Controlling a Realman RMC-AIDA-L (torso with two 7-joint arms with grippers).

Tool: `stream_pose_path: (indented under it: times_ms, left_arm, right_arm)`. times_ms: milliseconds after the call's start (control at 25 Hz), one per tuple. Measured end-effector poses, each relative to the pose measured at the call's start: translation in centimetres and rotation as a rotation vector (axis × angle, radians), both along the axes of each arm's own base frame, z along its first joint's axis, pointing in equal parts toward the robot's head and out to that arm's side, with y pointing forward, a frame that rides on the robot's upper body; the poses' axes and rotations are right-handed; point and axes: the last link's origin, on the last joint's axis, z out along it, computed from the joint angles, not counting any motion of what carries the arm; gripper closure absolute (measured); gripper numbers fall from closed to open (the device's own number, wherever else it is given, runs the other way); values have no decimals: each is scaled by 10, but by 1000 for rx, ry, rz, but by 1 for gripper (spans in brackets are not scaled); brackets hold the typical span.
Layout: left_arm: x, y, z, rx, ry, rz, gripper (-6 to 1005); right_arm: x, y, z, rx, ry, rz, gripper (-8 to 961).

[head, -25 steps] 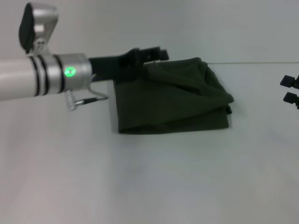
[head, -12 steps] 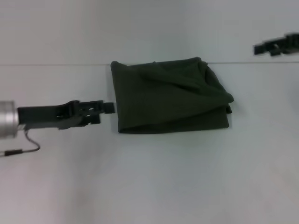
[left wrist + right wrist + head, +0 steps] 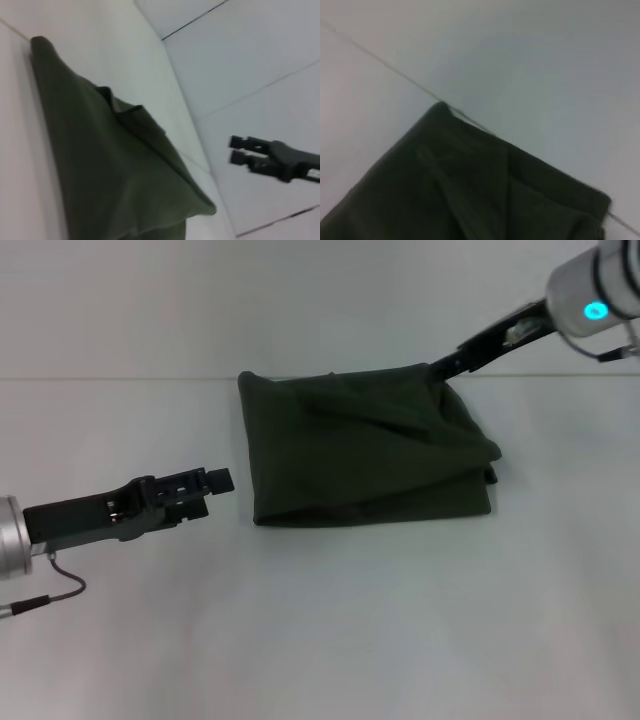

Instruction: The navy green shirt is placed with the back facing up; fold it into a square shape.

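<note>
The navy green shirt (image 3: 365, 445) lies folded into a rough rectangle in the middle of the white table, plain side up, with a rumpled flap along its right side. It also shows in the left wrist view (image 3: 100, 165) and the right wrist view (image 3: 470, 190). My left gripper (image 3: 212, 490) hovers just left of the shirt's near-left corner, apart from it, open and empty. My right gripper (image 3: 440, 368) reaches in from the upper right to the shirt's far-right corner. In the left wrist view the right gripper (image 3: 239, 150) shows two fingers with a gap between them.
A thin seam (image 3: 120, 378) runs across the white table behind the shirt. A cable loop (image 3: 60, 585) hangs under my left forearm. Nothing else stands on the table.
My left gripper has pulled back from the shirt's far-left corner toward the front left. My right arm has swung in from the right edge to the shirt's far-right corner. The shirt has not moved.
</note>
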Motion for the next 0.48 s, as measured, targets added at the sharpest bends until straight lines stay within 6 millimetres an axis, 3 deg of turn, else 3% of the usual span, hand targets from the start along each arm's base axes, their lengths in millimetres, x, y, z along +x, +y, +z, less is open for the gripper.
stream_pose_path:
  times_ms: [200,480]
  left_arm:
    - [6,0,-6,15,-33,-3,127]
    - [11,1,-8,28,-73,1,127]
  right_arm:
    - [-3,-4,-27,-6,-70,107,234]
    - [13,-4,-55,10,-153,164,268]
